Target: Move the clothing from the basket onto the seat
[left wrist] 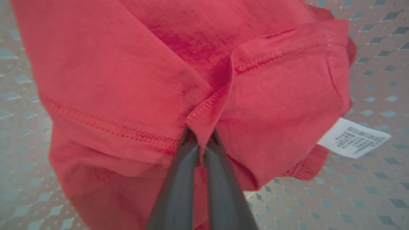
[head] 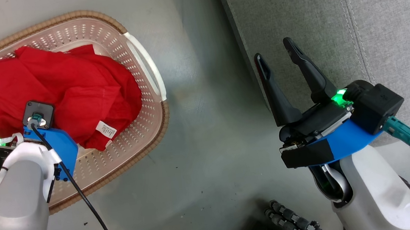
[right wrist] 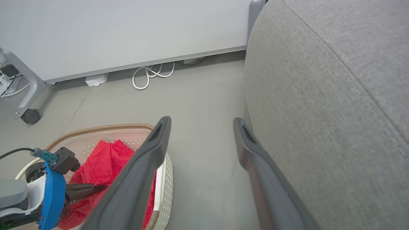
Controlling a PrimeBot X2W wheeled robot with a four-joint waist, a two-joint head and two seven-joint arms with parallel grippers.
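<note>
The red clothing [head: 72, 87] lies bunched in the cream perforated basket [head: 116, 36], its white label [head: 105, 130] toward the near rim. White striped trim shows at the heap's left edge. In the left wrist view my left gripper [left wrist: 199, 139] is shut on a stitched fold of the clothing [left wrist: 127, 80], just above the basket floor [left wrist: 367, 191]. In the right wrist view the left gripper [right wrist: 102, 187] points into the clothing [right wrist: 105, 159]. My right gripper [head: 273, 50] is open and holds nothing, by the front edge of the grey seat [head: 332, 21].
Bare grey floor [head: 208, 111] separates basket and seat. A black ribbed hose [head: 292, 220] lies near my base. A white cable coil [right wrist: 150, 73] and a caster [right wrist: 30, 116] of a wheeled frame sit by the far wall panel.
</note>
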